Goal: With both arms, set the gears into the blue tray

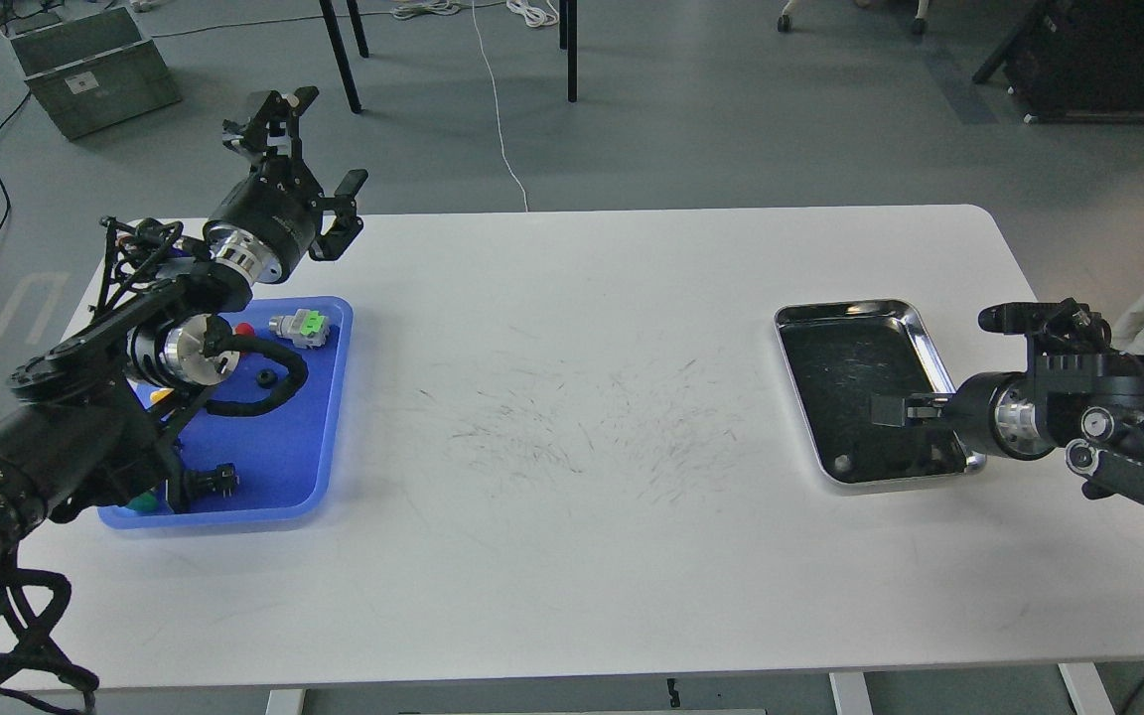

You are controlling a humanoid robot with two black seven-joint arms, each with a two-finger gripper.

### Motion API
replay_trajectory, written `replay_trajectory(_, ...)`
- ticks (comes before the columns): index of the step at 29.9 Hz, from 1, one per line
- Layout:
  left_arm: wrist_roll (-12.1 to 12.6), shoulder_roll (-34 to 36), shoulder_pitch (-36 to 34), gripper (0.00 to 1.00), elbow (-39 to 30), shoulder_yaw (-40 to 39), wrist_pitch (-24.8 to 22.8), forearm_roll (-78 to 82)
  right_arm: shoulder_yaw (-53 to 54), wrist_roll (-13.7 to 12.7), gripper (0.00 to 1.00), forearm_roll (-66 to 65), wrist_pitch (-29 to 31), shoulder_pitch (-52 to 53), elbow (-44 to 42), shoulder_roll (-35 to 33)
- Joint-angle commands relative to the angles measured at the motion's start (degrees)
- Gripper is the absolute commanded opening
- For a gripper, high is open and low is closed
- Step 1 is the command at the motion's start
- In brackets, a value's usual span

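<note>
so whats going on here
A two-armed robot is to move gears into the blue tray on the left of the table. Its right gripper is reaching low over the steel tray; whether it holds anything can't be made out. The left gripper is raised past the blue tray's far end, open and empty. One gear already lies in the blue tray, along with a connector and some buttons.

A grey floor (731,119) surrounds the white table (572,556); a grey crate (90,70) stands at eleven o'clock, black chair legs (344,50) at twelve.
</note>
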Motion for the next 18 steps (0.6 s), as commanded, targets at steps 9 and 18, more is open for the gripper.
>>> replay_trajectory(9,-0.1,0.0,-0.1,0.98,0.0,0.0,0.0,0.0,-1.0,0.0,0.62,-0.4,0.0,0.0,-1.5,1.0)
replay_trajectory(18,0.0,0.0,-0.1,0.98,0.1,0.0,0.0,0.0,-1.1,-0.8,0.53,-0.5,0.0,0.1,-1.9,1.6)
